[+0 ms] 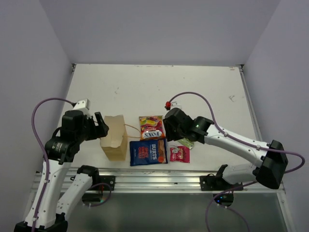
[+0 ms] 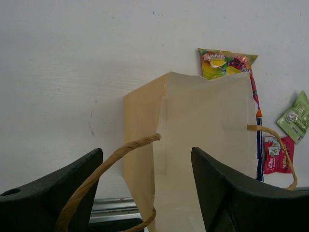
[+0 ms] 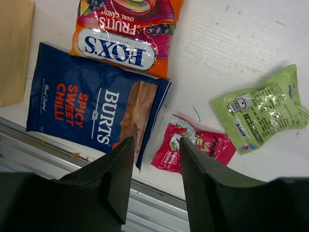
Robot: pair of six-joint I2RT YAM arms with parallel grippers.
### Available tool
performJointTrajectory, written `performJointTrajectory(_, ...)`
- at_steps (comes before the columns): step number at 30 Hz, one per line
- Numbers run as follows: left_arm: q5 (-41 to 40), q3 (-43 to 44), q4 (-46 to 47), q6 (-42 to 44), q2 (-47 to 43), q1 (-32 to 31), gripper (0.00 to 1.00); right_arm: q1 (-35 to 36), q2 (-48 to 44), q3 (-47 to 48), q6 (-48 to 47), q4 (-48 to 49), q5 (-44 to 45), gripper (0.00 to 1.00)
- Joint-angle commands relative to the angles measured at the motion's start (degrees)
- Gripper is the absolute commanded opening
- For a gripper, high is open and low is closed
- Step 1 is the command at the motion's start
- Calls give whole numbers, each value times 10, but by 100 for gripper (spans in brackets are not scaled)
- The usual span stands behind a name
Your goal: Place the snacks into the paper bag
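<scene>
Tan paper bag [image 1: 114, 137]: upright, beside four flat snacks on the table [image 1: 145, 87].
Burts crisp bag [image 3: 91, 113], Fox's candy bag [image 3: 125, 34], pink packet [image 3: 193, 147], green packet [image 3: 260, 113]: all outside.
Left gripper [image 2: 145, 159]: fingers spread around the string handle [image 2: 116, 162], empty.
Right gripper [image 3: 155, 145]: fingers parted, empty.
Risk: the handle snags and the bag topples.

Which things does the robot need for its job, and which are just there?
Needed: paper bag, blue crisp bag, red-orange candy bag, pink packet, green packet.
Just there: metal rail, purple cables.
</scene>
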Motion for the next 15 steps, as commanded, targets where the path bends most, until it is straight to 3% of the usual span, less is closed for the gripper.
performJointTrajectory(1,12,-12,6,9,-6,0,77,5,17,-10,11,55,-3,47)
performJointTrajectory(6,16,-31,12,7,-14,0,61,5,58,-50,22,108,-52,46)
performJointTrajectory(11,18,-45,21,11,-16,0,51,6,91,-74,20,138,-79,46)
performJointTrajectory(12,17,-46,21,11,-16,0,42,6,96,-76,22,148,-84,46)
performJointTrajectory(15,12,-45,21,15,-17,0,32,5,113,-82,23,162,-95,46)
